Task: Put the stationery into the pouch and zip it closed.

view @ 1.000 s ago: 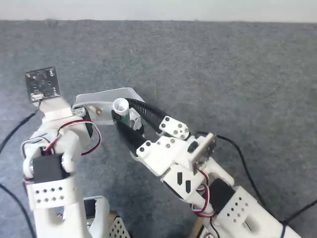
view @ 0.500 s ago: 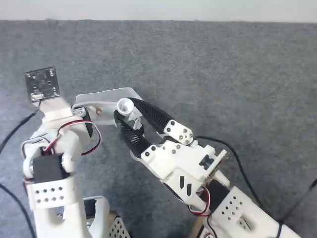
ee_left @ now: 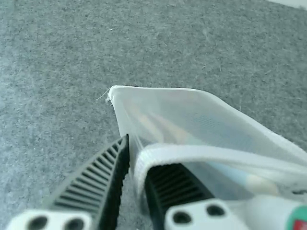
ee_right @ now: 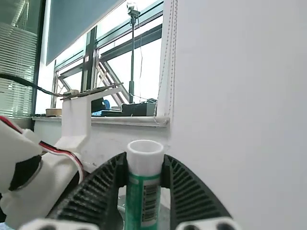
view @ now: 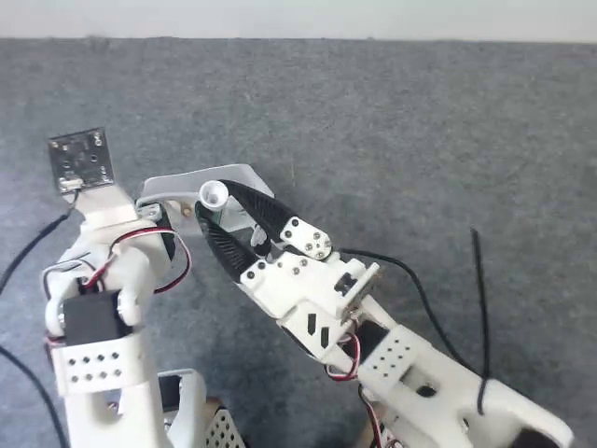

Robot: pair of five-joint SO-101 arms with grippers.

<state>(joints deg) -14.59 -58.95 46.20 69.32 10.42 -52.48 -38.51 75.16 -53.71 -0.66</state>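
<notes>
A translucent white pouch [view: 233, 175] lies on the grey mat, and my left gripper [ee_left: 132, 143] is shut on its rim. The pouch [ee_left: 201, 120] stands propped open, with pale long shapes showing through its wall. My right gripper [view: 213, 207] is shut on a green glue stick [view: 214, 194] with a white cap, tilted cap-up right at the pouch mouth. In the right wrist view the glue stick [ee_right: 143, 201] stands upright between the ribbed black fingers [ee_right: 103, 187]. Its body [ee_left: 276, 215] also shows beside the pouch rim in the left wrist view.
The grey mat [view: 429, 140] lies bare to the right and behind the pouch. A black cable [view: 438, 299] trails from the right arm. The left arm's white body [view: 93, 317] stands close on the near left, with red wires [view: 177, 271] looping beside it.
My right arm has swung left, carrying the glue stick leftwards over the pouch's mouth. The left arm and the pouch have stayed where they were.
</notes>
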